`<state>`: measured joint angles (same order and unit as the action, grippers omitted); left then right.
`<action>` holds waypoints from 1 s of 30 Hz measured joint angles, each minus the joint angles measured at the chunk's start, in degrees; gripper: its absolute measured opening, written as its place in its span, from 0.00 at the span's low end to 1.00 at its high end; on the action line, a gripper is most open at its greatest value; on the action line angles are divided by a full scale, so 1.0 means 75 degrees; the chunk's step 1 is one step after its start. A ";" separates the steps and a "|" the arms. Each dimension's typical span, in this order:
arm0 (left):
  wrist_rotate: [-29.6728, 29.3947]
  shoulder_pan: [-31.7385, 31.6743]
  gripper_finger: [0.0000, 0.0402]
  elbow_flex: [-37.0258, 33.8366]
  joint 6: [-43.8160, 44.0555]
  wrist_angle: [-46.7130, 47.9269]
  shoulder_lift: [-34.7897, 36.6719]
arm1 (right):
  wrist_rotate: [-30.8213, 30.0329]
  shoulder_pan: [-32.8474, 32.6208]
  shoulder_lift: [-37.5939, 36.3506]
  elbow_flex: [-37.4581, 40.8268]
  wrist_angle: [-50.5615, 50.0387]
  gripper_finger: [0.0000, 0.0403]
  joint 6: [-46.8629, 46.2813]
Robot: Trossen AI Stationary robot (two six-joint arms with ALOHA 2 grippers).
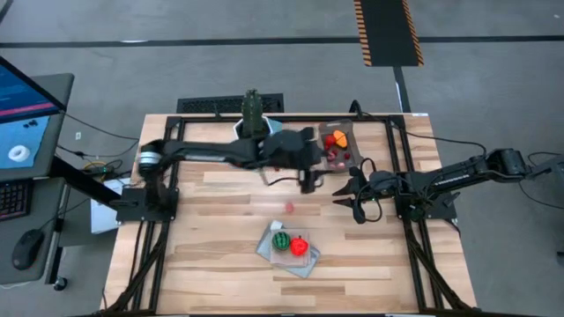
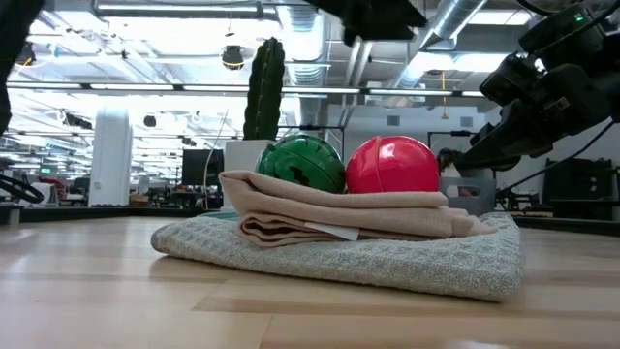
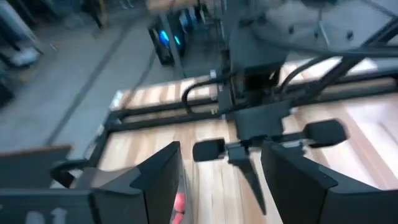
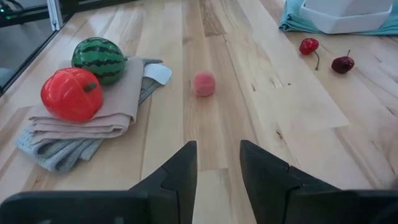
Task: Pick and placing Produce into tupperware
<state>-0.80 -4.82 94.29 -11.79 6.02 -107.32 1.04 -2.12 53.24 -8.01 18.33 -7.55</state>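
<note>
The wooden table [image 1: 220, 264] fills the high view, and clock directions below are read on it from its middle. The left arm [image 1: 211, 151] stretches across the far half, its left gripper [image 1: 307, 183] hanging at about one o'clock, high over bare wood beside the tupperware. Its two dark fingers [image 3: 158, 180] stand about half open with nothing between them; they touch nothing. The right arm [image 1: 458, 172] comes in from three o'clock, and the right gripper [image 1: 357, 207] sits at about three o'clock over bare wood. Its fingers [image 4: 180, 171] are set a narrow gap apart, holding nothing.

A folded cloth [image 1: 286, 251] lies at about six o'clock, grey towelling under a beige fold. On it sit two of the produce pieces side by side, touching: a green-striped watermelon ball [image 4: 99, 59] and a glossy red tomato-like ball [image 4: 71, 93].

The tupperware [image 1: 337, 130], a small translucent grey-brown tub, stands at about one o'clock near the far edge. Inside it lie an orange piece [image 1: 338, 137] and some small red bits [image 1: 335, 157].

A cactus [image 1: 251, 110] in a white pot [image 4: 345, 12] stands at twelve o'clock.

A small pink ball [image 4: 204, 83] rests alone on the wood near the centre, well apart from both grippers. Two tiny dark red cherries [image 4: 326, 55] with stems lie near the pot.
</note>
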 joint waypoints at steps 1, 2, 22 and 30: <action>-0.0163 0.0096 0.53 -0.0506 0.0052 -0.0340 0.0371 | 0.0000 0.0001 0.0000 0.0000 0.0001 0.35 0.0000; -0.0324 0.0167 0.53 -0.1086 0.0113 -0.0677 0.0733 | 0.0000 0.0001 0.0001 0.0000 0.0002 0.35 0.0000; -0.1761 0.0587 0.53 -0.7934 0.0754 -0.3648 0.5463 | 0.2425 -0.0173 -0.0031 0.0009 -0.1308 0.35 0.2850; -0.1518 0.0474 0.53 -0.8489 0.0758 -0.4154 0.5633 | 0.1961 0.0198 0.0032 0.0004 0.0909 0.36 0.3368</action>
<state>-12.18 -1.27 30.62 -6.11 -25.14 -65.08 15.74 -0.63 53.48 -7.98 25.14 17.71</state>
